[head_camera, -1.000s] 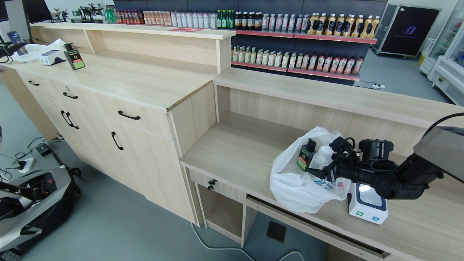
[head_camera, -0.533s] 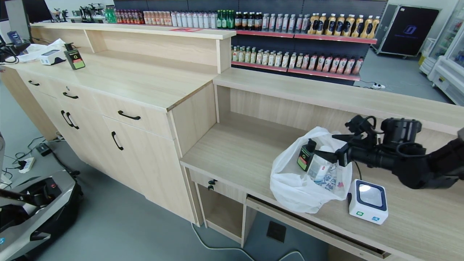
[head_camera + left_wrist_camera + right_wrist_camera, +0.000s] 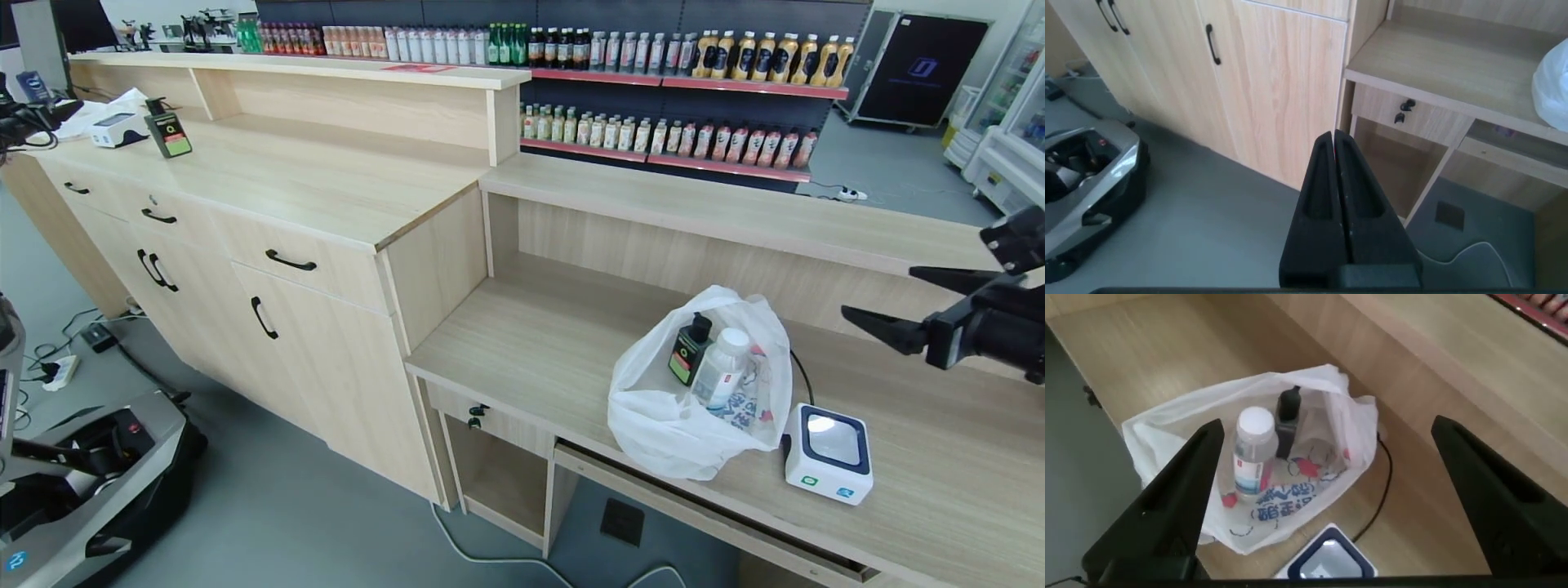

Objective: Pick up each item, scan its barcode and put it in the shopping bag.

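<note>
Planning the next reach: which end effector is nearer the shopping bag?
Right. The right end effector hangs open above the counter beside the shopping bag; the left end effector is shut, high over the floor by the cabinets, farther off.

No text readable: label on white bottle (image 3: 718,371) and blue print on shopping bag (image 3: 739,412), lower right of centre, and labels on shelf bottles (image 3: 653,51) along top, all too small.

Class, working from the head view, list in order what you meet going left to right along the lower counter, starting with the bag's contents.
From the left: black bottle → white-capped bottle, both inside the shopping bag → scanner → right gripper, open.
</note>
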Controlling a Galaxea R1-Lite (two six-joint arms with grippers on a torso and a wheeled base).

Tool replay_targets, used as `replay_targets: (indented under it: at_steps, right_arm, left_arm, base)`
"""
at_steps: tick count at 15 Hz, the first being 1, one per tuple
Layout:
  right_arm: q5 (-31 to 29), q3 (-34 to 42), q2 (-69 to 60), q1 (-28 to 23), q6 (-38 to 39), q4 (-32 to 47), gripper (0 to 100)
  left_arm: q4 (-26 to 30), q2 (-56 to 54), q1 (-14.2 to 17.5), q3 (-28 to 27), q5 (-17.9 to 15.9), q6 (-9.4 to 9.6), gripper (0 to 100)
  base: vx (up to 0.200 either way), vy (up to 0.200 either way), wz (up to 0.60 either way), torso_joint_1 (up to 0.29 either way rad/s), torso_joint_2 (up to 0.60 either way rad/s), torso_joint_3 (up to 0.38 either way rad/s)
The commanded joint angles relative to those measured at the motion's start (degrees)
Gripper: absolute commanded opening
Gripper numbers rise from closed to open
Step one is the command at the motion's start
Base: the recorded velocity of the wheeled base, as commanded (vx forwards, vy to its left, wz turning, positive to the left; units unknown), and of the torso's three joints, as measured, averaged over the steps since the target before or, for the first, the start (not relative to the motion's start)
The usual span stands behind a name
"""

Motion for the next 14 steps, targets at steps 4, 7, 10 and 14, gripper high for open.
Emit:
replay_targets:
  at_steps: [4, 7, 10, 14]
  right_arm:
    - [-11.2, 1.0, -11.1, 0.3, 2.5, 2.2, 100]
    - [-21.7, 2.3, -14.2, 2.4, 7.1, 5.8, 100]
    - [-25.7, 6.4, -17.8, 2.1, 13.6, 8.8, 100]
    - [-22.7, 23.9, -30.3, 2.5, 20.0, 7.2, 100]
  left_arm:
    - [0.0, 0.0, 0.0, 0.0, 0.0, 0.00, 0]
    - [0.0, 0.0, 0.0, 0.0, 0.0, 0.00, 0]
    - [0.0, 0.0, 0.0, 0.0, 0.0, 0.00, 0]
    - [0.0, 0.0, 0.0, 0.0, 0.0, 0.00, 0]
  base:
    - [0.000, 0.000, -0.60, 0.000, 0.00, 0.001]
    - [0.000, 0.000, -0.60, 0.004, 0.01, 0.007]
    - [0.000, 0.000, -0.40, -0.003, 0.00, 0.003]
    - [0.000, 0.000, 0.00, 0.000, 0.00, 0.000]
